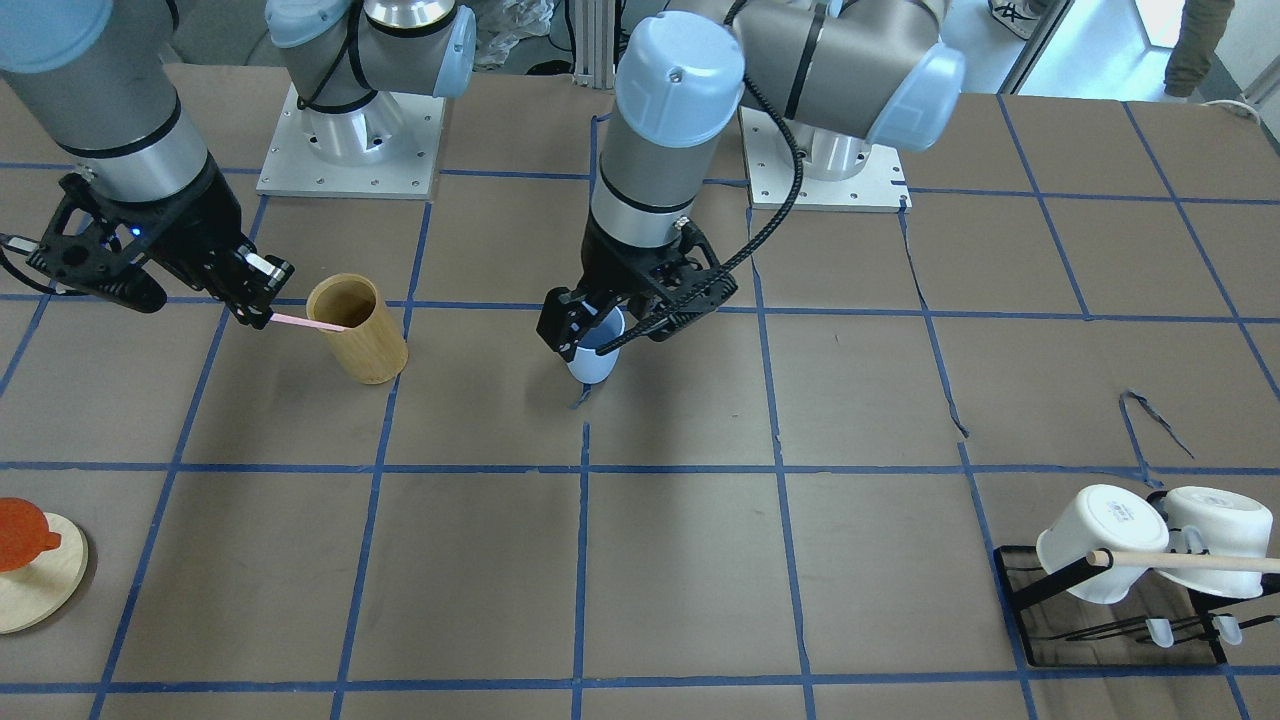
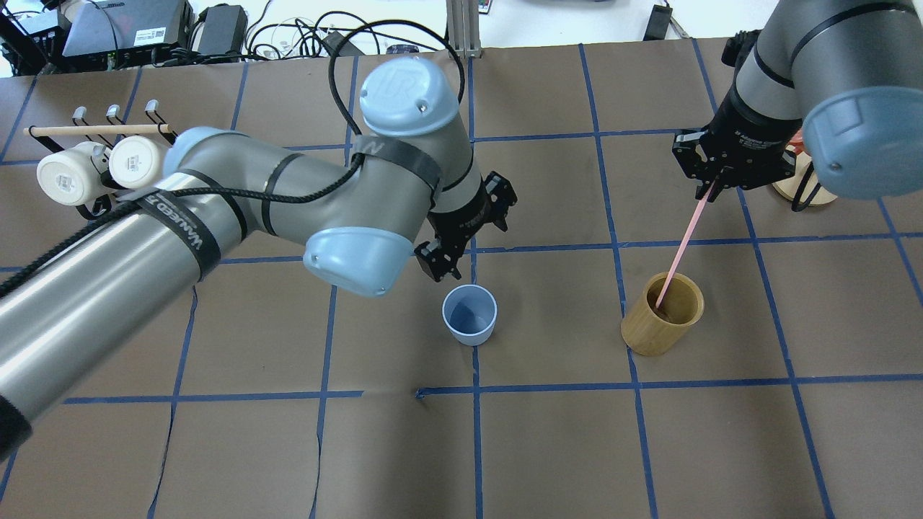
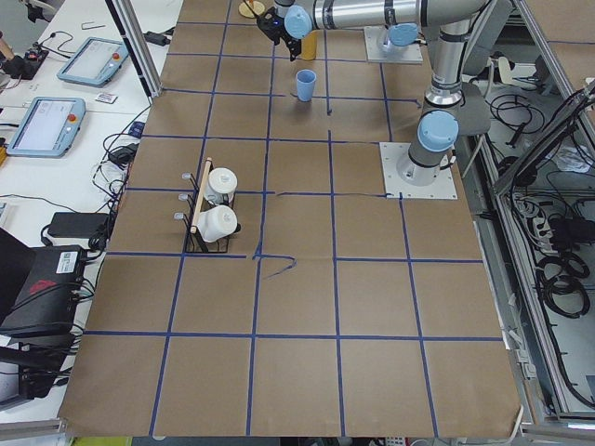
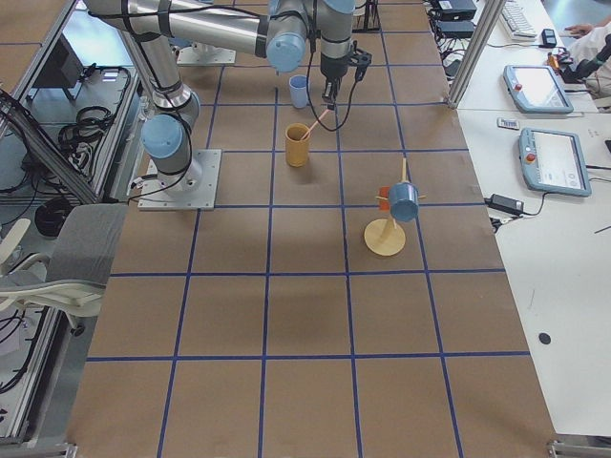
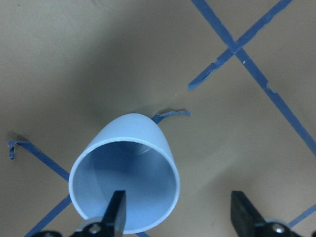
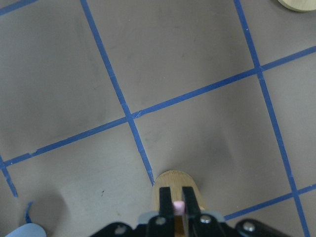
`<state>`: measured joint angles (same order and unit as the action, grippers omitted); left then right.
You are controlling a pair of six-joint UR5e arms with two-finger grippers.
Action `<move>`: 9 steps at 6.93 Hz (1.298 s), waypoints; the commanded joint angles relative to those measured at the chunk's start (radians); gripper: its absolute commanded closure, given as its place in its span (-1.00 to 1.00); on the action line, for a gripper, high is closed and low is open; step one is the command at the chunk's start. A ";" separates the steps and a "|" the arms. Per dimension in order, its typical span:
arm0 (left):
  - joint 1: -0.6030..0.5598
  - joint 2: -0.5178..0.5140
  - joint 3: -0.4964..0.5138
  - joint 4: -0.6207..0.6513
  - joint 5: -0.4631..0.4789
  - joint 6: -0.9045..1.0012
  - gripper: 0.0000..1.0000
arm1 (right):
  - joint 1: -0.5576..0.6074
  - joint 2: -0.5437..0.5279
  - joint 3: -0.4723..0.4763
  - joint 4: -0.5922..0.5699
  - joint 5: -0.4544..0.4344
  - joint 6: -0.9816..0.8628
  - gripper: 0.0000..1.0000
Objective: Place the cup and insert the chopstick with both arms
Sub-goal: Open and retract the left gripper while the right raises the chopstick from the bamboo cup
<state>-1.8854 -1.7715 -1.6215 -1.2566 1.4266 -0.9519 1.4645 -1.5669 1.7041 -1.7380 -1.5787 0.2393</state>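
The light blue cup (image 2: pixel 469 314) stands upright on the brown table near the middle; it also shows in the front view (image 1: pixel 592 366) and the left wrist view (image 5: pixel 126 173). My left gripper (image 2: pixel 466 238) is open just above and behind it; one finger overlaps the rim in the left wrist view, the other is off to the side. My right gripper (image 2: pixel 710 184) is shut on the top of the pink chopstick (image 2: pixel 681 249). The chopstick slants down with its lower end inside the tan bamboo holder (image 2: pixel 663 314). The right wrist view shows the pink end between the fingers (image 6: pixel 178 204).
A black rack with two white mugs (image 2: pixel 94 169) and a wooden rod (image 2: pixel 97 130) stands at the far left. A round wooden stand with an orange cup (image 1: pixel 30 550) sits beyond the right arm. Blue tape lines grid the table.
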 commanded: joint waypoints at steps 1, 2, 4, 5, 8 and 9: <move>0.136 0.073 0.116 -0.310 0.011 0.460 -1.00 | 0.002 0.001 -0.096 0.095 0.009 0.000 0.73; 0.187 0.119 0.115 -0.354 0.075 0.661 -1.00 | 0.010 0.002 -0.145 0.103 0.009 0.000 0.72; 0.279 0.161 0.106 -0.319 0.115 1.056 -1.00 | 0.089 0.004 -0.197 0.098 0.002 0.011 0.71; 0.279 0.162 0.100 -0.288 0.114 1.053 -1.00 | 0.147 0.011 -0.227 0.089 -0.010 0.029 0.71; 0.289 0.161 0.097 -0.250 0.114 1.038 -1.00 | 0.314 0.034 -0.235 -0.024 -0.062 0.144 0.71; 0.289 0.162 0.097 -0.250 0.114 1.038 -1.00 | 0.406 0.053 -0.230 -0.088 -0.098 0.255 0.71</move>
<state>-1.5977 -1.6103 -1.5245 -1.5087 1.5400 0.0868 1.7705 -1.5344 1.4718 -1.7564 -1.6342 0.3934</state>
